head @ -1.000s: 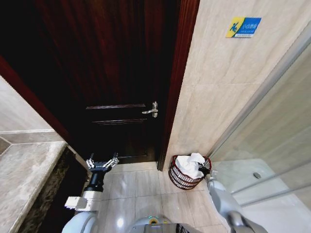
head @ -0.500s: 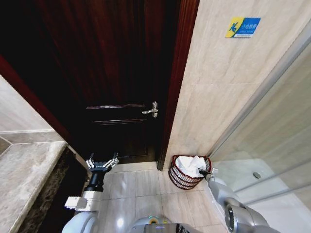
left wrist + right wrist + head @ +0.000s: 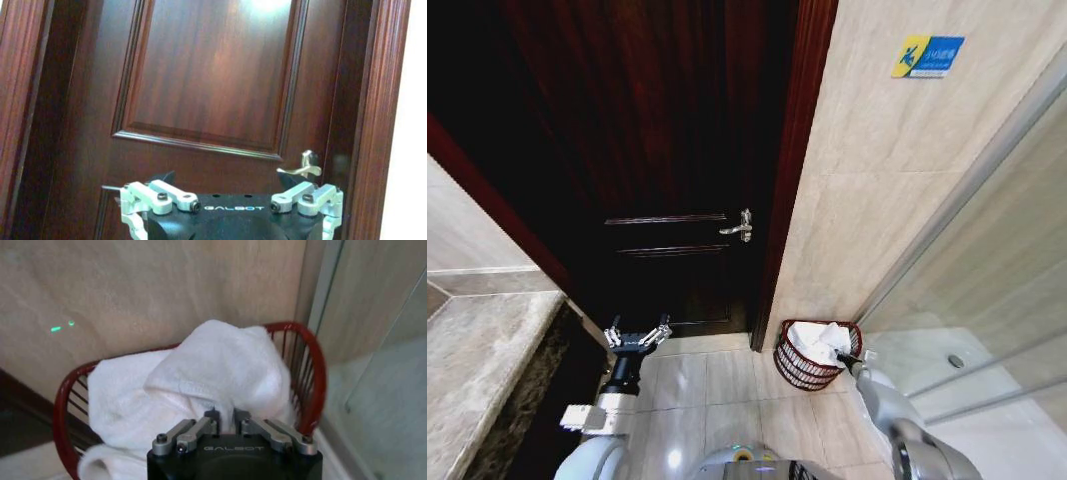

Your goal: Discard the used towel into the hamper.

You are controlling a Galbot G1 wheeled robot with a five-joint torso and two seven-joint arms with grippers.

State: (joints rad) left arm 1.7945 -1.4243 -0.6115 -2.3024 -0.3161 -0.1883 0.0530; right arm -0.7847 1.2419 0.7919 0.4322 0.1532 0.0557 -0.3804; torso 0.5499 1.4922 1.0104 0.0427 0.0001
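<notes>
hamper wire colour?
Dark red hamper, white towel inside; clearest in the right wrist view.

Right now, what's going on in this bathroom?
The robot is putting a white towel in the red basket on the floor between the door and the shower glass. The towel sits piled in the basket, the right gripper opening just above it. The left gripper hangs open, idle, by the door.

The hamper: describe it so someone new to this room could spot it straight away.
Start at the dark wooden door and go to the tiled wall on its right. At that wall's foot, by the glass shower panel, stands the hamper: a small round red-brown wire basket, heaped with a white towel.
</notes>
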